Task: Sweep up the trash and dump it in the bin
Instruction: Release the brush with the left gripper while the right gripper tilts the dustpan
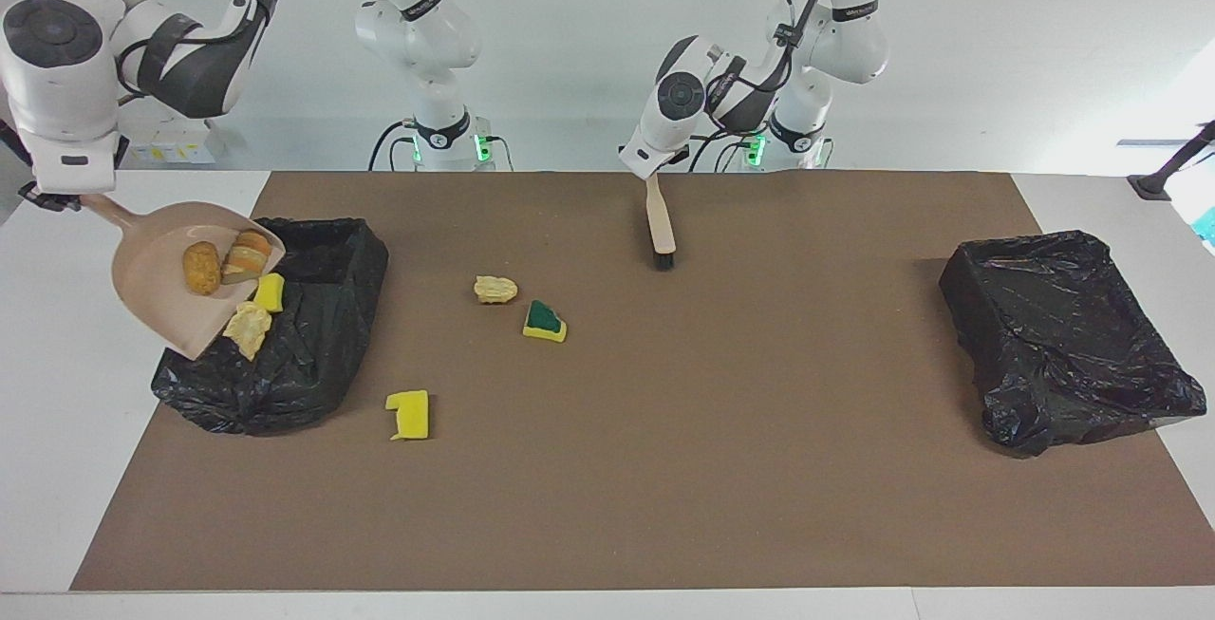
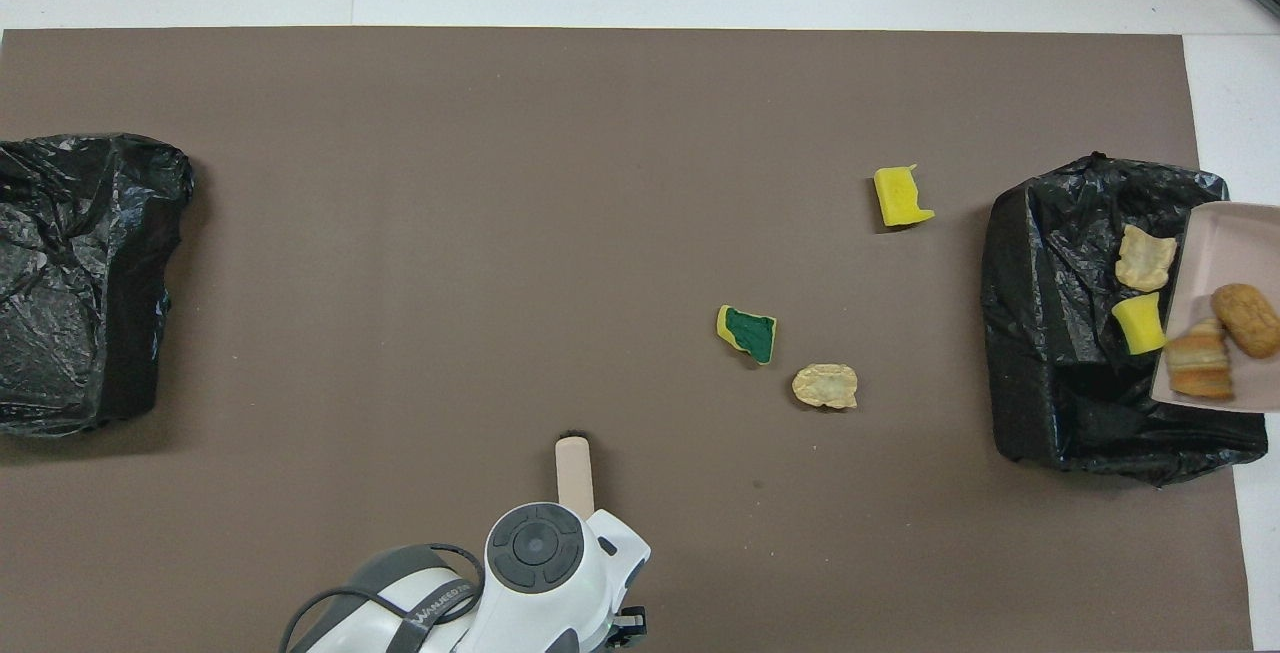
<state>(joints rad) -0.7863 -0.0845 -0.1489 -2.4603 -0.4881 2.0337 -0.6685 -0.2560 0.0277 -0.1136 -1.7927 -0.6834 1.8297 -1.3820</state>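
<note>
Trash dump in hand. Clamped tight with the right end effector on the handle of the dustpan, tilted over the bin at the right arm's end of the table. Two brown lumps up on the pan, a yellow sponge and a pale lump at its lip. Left end effector waiting at the brush, grip impossible to read. Next, probably: tip steeper, then back down for three scraps on the table.
</note>
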